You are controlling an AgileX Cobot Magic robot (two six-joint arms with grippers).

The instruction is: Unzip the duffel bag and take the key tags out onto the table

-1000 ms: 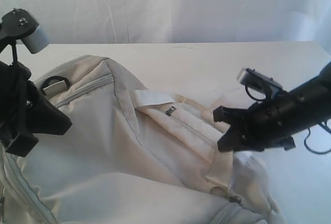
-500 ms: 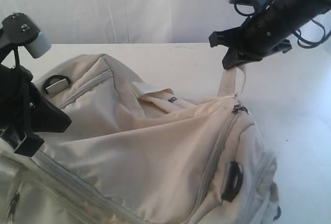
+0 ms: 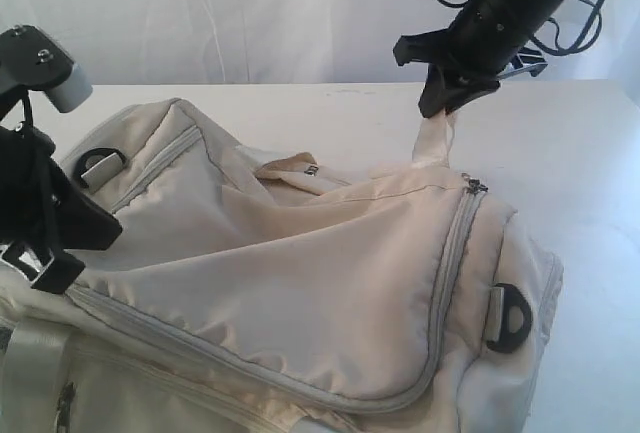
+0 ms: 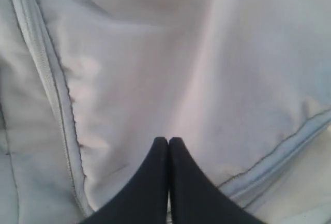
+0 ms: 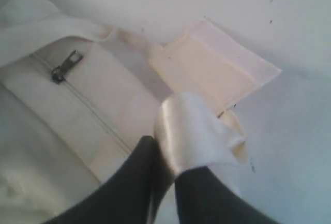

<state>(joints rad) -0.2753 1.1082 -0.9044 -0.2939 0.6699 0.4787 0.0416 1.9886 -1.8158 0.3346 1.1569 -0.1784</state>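
Two tools closed: my left tool (image 4: 168, 149) empty over the duffel bag (image 3: 300, 283), my right tool (image 3: 442, 103) pinching its strap (image 3: 435, 143), hoisted higher now; bag sits on the surface (image 3: 585, 153), zipper (image 3: 448, 253) shut, key tags unseen.

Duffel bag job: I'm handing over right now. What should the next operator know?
Left gripper: shut, tips above the bag fabric.
Right gripper: shut on a strap, held up above the bag.
Bag lies on the table; zipper looks closed; key tags not in view.
Done: nothing yet. Left: unzip, take tags out onto the table.
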